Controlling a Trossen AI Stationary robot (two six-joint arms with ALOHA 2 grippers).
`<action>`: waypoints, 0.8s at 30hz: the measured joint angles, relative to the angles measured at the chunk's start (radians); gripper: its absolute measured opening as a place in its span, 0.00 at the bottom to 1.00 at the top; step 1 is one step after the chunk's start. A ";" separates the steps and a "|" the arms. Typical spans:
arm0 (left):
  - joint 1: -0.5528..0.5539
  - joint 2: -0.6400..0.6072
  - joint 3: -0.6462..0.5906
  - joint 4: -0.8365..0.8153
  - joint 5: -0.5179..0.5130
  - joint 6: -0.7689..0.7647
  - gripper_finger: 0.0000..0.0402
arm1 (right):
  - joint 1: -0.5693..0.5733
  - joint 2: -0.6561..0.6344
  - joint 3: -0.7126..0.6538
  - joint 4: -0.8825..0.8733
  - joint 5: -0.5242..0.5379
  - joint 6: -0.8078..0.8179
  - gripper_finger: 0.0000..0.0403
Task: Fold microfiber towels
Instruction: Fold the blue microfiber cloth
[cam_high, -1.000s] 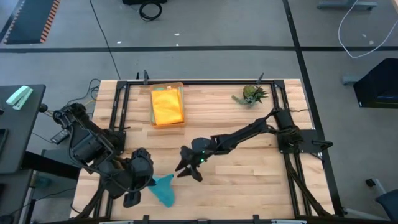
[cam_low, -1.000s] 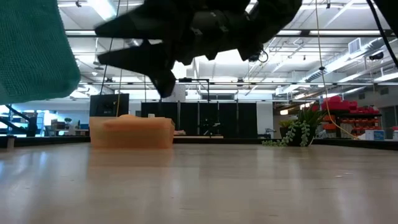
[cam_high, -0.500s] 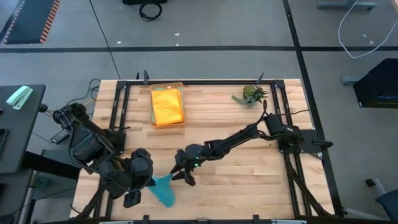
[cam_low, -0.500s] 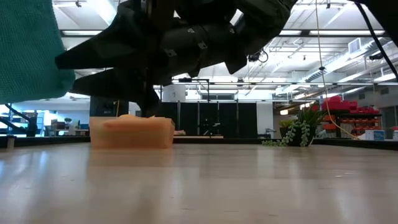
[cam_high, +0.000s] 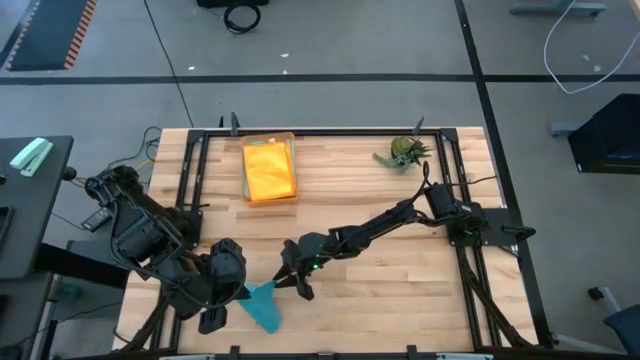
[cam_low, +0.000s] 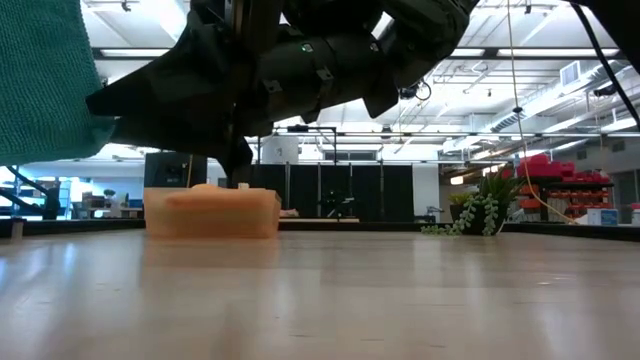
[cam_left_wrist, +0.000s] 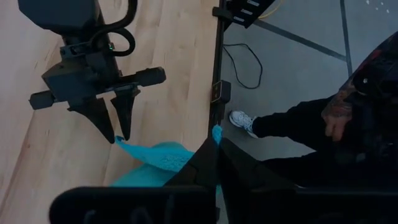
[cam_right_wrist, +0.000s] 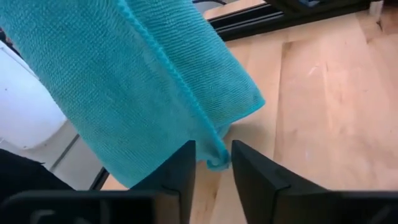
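While the left gripper, fingers closed, holds a soft teal microfiber towel aloft, the right gripper, fingers part-open, apparently straddles its free corner without yet pinching.

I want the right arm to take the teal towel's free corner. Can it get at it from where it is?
Probably yes: the right gripper is at the hanging corner of the teal towel, fingers either side, not yet pinching. The left gripper holds the towel up.

Industrial lab hall: exposed ceiling trusses, concrete floor, floor tape, red racks.
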 joint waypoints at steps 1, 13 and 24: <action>0.000 0.000 0.000 0.000 0.000 0.000 0.04 | -0.001 0.000 0.000 0.002 0.000 0.000 0.26; 0.002 0.000 0.000 -0.006 -0.109 -0.007 0.04 | -0.002 -0.059 -0.001 -0.177 -0.111 0.038 0.01; 0.065 -0.001 0.000 -0.017 -0.457 0.039 0.05 | 0.072 -0.646 0.000 -1.175 0.300 -0.157 0.00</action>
